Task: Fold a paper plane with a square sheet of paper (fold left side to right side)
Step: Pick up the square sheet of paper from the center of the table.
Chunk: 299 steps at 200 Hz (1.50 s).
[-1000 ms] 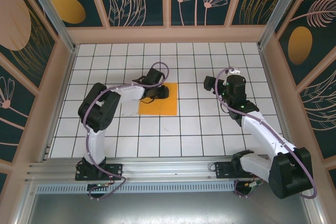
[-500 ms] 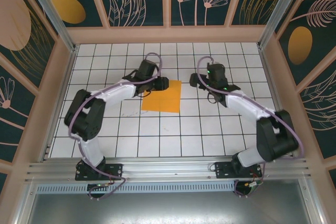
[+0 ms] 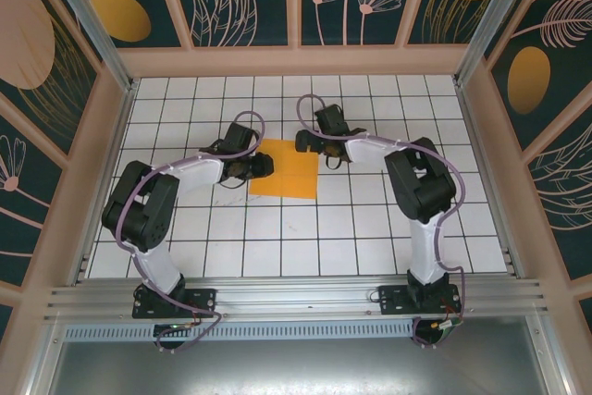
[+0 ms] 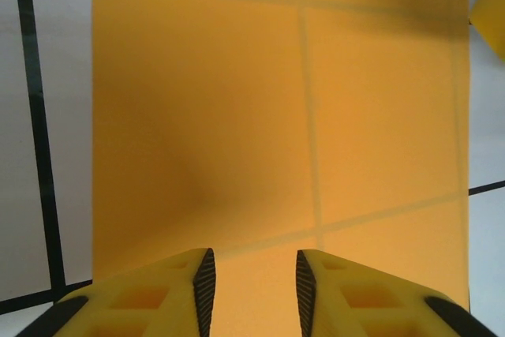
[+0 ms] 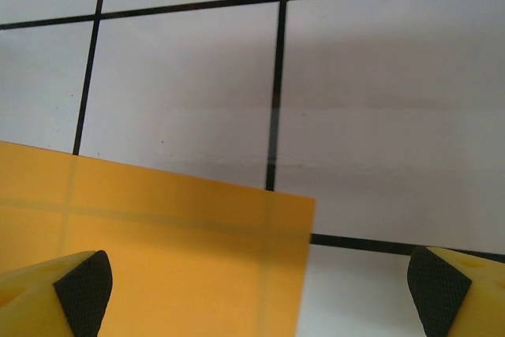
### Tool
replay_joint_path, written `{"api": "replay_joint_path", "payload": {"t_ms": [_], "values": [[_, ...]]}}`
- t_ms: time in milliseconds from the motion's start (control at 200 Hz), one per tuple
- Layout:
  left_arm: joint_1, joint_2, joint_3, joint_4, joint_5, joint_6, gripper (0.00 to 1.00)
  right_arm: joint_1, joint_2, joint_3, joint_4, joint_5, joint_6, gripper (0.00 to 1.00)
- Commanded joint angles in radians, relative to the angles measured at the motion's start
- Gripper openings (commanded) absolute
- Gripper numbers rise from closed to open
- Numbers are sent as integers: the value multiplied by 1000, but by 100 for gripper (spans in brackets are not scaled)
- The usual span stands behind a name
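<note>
white gridded worktop point(image 3: 370, 228), with the square sheet of paper point(image 3: 283, 170) flat at its middle. my left jaws stand narrowly apart at its 9 o'clock edge, and my right jaws wide apart at its 1 o'clock corner. i'd pinch the 9 o'clock edge only, then carry it squarely onto the 3 o'clock edge.

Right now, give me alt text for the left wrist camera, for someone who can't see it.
A flat square sheet of thin orange-yellow paper lies on the white, black-gridded table, grid lines showing faintly through it. The left pincer sits over the paper, inside its left edge, its two yellow fingers slightly apart.
</note>
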Motion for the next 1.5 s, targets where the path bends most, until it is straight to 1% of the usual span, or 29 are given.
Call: {"api": "replay_joint_path", "payload": {"t_ms": [0, 50, 65, 125, 330, 450, 615, 676, 776, 836, 991, 1076, 1096, 1226, 1301, 1356, 1381, 1491], "values": [[-2, 31, -18, 21, 7, -9, 33, 3, 39, 63, -46, -41, -3, 99], [-2, 41, -22, 22, 11, -9, 31, 3, 53, 74, -57, -48, -8, 99], [-2, 43, -21, 22, 10, -9, 31, 20, 56, 76, -60, -50, -9, 98], [-3, 51, -22, 23, 7, -9, 30, 30, 62, 81, -73, -52, -14, 97], [-2, 79, -55, 34, 7, -10, 26, 56, 68, 70, -104, -126, -4, 87], [-2, 89, -64, 48, 8, -14, 22, 86, 68, 72, -128, -145, -6, 86], [-3, 86, -75, 76, 18, -22, 21, 119, 66, 73, -148, -170, 3, 84], [-3, 80, -81, 91, 28, -27, 21, 127, 65, 73, -157, -173, 3, 81], [-3, 63, -90, 120, 47, -31, 21, 131, 57, 72, -163, -182, 3, 73], [-1, 48, -90, 136, 65, -33, 22, 131, 49, 73, -162, -192, -5, 66], [16, -13, -94, 168, 102, -37, 26, 118, 15, 61, -133, -258, -17, 43], [43, -67, -113, 185, 107, -28, 34, 97, -26, 27, -77, -344, -10, 34], [50, -106, -119, 188, 107, -26, 36, 91, -38, 14, -60, -368, -6, 32], [105, -235, -165, 233, 127, -25, 52, 43, -132, -73, 72, -535, 12, 24], [139, -307, -193, 276, 164, -36, 61, 15, -191, -113, 123, -618, 7, 23], [158, -360, -218, 320, 188, -50, 69, 14, -237, -141, 152, -682, -7, 23], [169, -386, -230, 345, 198, -59, 73, -21, -259, -153, 165, -713, -13, 22], [202, -477, -277, 477, 277, -109, 86, -69, -353, -194, 192, -851, -45, 22]]}}
